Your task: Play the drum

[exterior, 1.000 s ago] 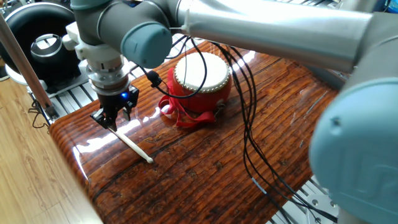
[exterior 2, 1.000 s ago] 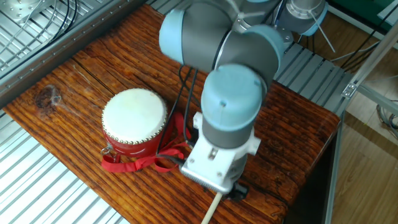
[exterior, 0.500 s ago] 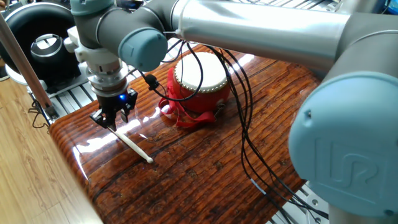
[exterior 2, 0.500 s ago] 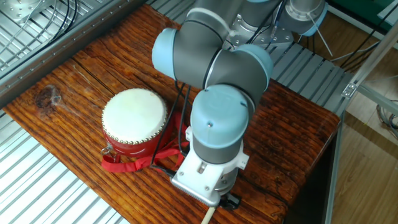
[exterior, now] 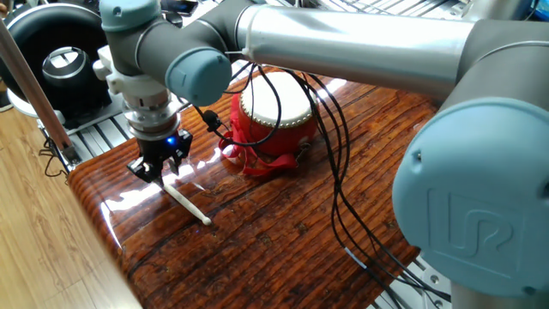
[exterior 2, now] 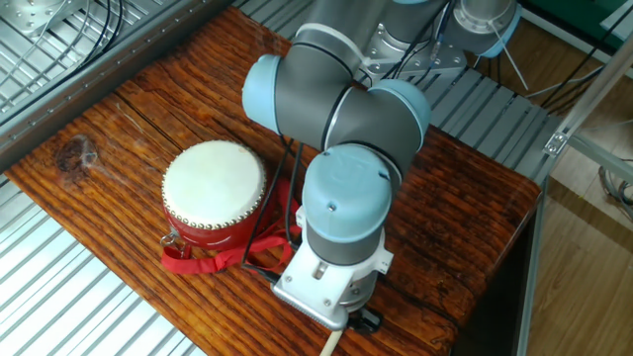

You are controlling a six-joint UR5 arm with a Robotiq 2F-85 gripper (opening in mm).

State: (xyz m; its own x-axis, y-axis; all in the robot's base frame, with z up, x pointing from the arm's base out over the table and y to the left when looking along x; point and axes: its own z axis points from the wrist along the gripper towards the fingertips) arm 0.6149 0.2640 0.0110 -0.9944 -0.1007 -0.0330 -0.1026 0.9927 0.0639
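**One fixed view.** The drum [exterior: 276, 116] stands upright on the wooden table [exterior: 292, 232], skin side up, with its red ribbon loops [exterior: 249, 159] spread at the base on the side toward the camera. The skin therefore faces upward for striking. The drumstick [exterior: 184, 202] lies flat on the table, well apart from the drum, on the ribbon side and toward the table's near corner. The gripper [exterior: 159, 172] points straight down over the end of the stick that lies farther from the drum's ribbons. Its fingers straddle that end; the jaws appear narrowed around it, but a firm clamp cannot be confirmed. Judgement: this is the pick-up step, with the vertical approach chosen because the stick lies flat. Black cables [exterior: 343, 197] hang from the arm and pass just beside the drum.

Compared with one second ago, the gripper sits slightly lower and closer to the stick. The stick and drum have not moved.

**The other fixed view.** The drum [exterior 2: 213, 198] is unobstructed, its cream skin fully exposed. The wrist housing hides the gripper; only the stick's tip [exterior 2: 331, 343] shows below it, at the frame edge away from the drum. Compared with one second ago, the wrist has shifted slightly nearer the drum's ribbons, and less of the stick is visible.
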